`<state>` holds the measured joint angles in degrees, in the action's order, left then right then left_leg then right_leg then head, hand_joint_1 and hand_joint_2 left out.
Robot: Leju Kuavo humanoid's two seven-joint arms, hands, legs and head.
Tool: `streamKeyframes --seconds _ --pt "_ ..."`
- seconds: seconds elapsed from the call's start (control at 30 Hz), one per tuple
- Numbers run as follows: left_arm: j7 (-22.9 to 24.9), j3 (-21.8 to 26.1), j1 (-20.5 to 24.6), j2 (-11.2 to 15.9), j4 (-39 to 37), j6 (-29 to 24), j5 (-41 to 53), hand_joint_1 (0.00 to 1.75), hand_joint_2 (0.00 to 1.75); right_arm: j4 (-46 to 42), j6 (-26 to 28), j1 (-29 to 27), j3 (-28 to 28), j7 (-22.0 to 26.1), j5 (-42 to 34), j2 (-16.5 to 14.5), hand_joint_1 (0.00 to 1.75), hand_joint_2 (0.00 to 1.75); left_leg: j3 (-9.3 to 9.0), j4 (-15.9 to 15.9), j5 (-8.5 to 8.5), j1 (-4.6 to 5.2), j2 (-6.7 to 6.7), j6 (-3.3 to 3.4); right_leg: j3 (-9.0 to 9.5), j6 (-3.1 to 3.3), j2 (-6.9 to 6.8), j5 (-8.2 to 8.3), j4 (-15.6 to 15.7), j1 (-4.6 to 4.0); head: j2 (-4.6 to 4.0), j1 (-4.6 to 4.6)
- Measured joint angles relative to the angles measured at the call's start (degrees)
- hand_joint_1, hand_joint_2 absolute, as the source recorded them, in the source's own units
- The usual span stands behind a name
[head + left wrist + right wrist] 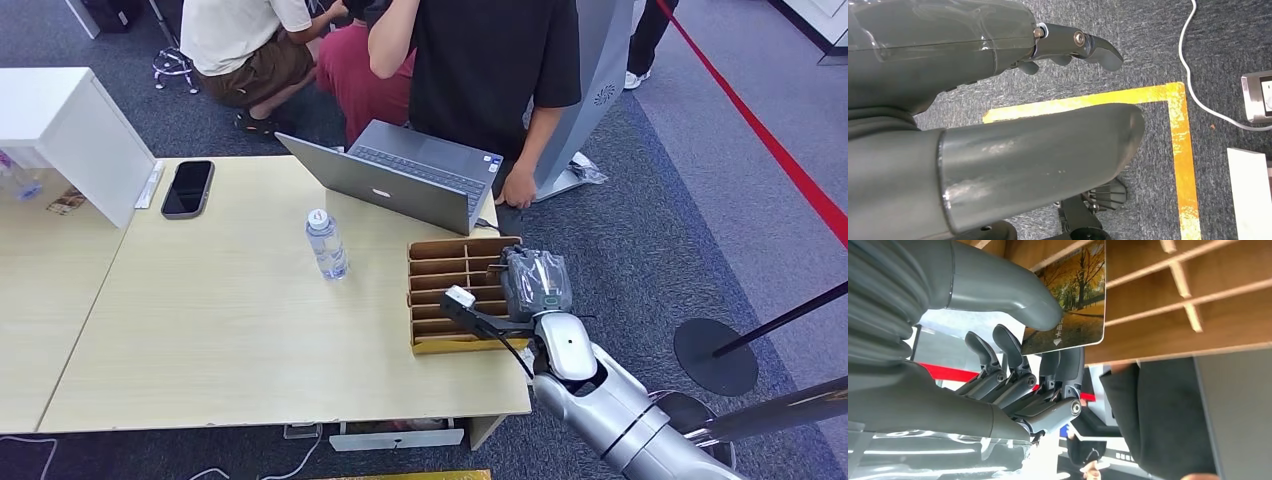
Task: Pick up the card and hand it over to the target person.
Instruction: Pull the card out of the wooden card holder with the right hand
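A card (1075, 295) printed with autumn trees is pinched by my right hand (1013, 365), the thumb (1013, 295) pressing on its face and the darker fingers behind it. It stands against the brown slotted card holder (1198, 295). From the head view, my right hand (535, 283) is at the right side of that holder (455, 290), near the table's right edge. A person in a black shirt (495, 70) stands just beyond the table, one hand resting by the laptop. My left hand (1013, 75) hangs over the carpet with nothing in it, fingers apart.
On the light wooden table (230, 340) are an open grey laptop (400, 180), a water bottle (327, 245), a black phone (187, 187) and a white box (70, 130). Two more people crouch behind. A stanchion base (715, 355) stands on the right.
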<state>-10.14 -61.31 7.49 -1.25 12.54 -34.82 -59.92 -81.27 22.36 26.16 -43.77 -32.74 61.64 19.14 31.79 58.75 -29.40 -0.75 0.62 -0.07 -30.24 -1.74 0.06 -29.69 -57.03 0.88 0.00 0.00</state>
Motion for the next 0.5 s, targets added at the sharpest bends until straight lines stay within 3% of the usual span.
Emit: streamKeyframes --seconds 0.5 --pt "-0.32 0.05 0.04 0.26 -0.07 0.05 0.00 0.00 0.00 -6.92 0.19 1.84 1.15 1.48 0.01 0.08 1.46 1.75 0.00 0.00 0.01 0.00 -0.03 -0.01 -0.01 0.02 0.02 0.02 0.00 0.00 0.00 0.00"
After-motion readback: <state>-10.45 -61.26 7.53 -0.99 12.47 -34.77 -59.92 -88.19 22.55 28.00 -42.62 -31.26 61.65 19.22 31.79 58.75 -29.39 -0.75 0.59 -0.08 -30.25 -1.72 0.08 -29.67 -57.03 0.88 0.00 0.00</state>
